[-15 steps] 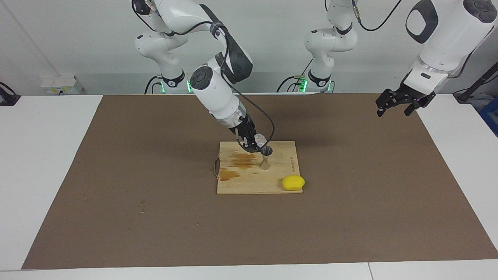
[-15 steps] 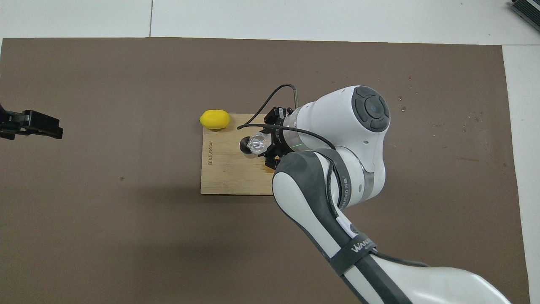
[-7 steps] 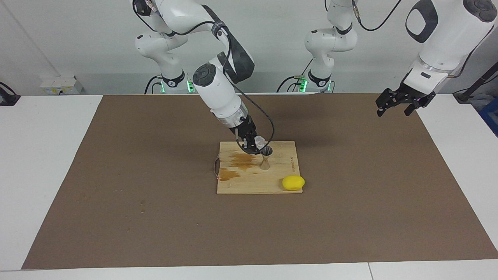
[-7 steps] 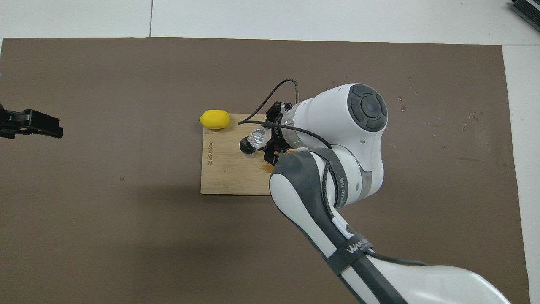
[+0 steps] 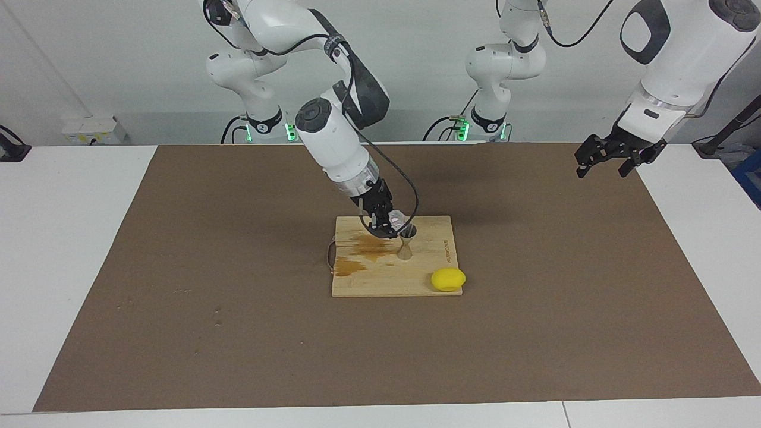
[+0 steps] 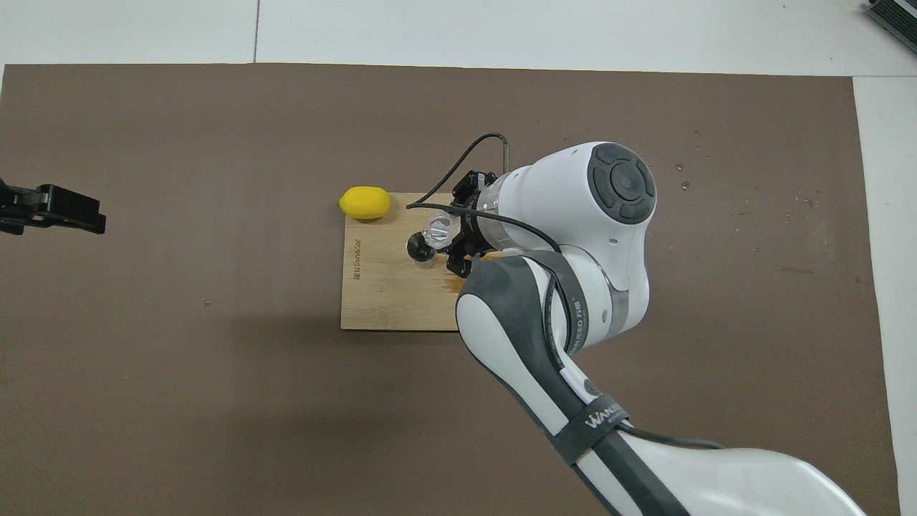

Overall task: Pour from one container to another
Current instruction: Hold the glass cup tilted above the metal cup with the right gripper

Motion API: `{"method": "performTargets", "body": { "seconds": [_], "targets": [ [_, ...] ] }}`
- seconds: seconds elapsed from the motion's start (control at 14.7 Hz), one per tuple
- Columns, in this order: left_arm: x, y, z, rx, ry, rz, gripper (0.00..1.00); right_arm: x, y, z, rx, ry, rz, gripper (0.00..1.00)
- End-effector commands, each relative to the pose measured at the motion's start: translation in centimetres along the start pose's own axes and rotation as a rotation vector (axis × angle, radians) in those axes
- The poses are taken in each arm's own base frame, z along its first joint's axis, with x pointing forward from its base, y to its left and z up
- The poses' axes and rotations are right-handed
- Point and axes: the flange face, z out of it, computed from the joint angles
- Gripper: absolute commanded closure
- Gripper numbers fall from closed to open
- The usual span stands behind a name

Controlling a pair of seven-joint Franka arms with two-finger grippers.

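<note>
**Glass cup tipped over the jigger**

The right gripper (image 5: 383,224) pinches the clear glass cup (image 6: 437,231), tilted over the top of the metal jigger (image 5: 406,242). The jigger stands upright near the middle of the wooden board (image 5: 380,279), with the brown stain (image 5: 371,245) at its 9 o'clock in the facing view. A lemon (image 5: 448,279) sits at the board's 4 o'clock corner. The left gripper (image 5: 612,156) waits, fingers spread, over the mat (image 5: 178,297) at the left arm's end.
</note>
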Motion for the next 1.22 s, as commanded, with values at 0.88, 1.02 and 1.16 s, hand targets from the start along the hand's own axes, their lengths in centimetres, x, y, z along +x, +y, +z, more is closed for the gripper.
{"method": "performTargets", "body": {
  "seconds": [0.88,1.02,1.16],
  "targets": [
    [-0.2,-0.3,-0.5,0.013,0.005,-0.007,0.0,-2.0,0.2,0.1,0.08,0.06,0.007,1.0],
    [-0.2,-0.4,-0.5,0.013,0.005,-0.008,0.0,-2.1,0.3,0.2,0.08,0.062,0.002,1.0],
    [-0.2,-0.5,-0.6,0.013,0.006,-0.01,0.0,-2.1,0.3,0.2,0.081,0.063,0.001,1.0]
  ]
}}
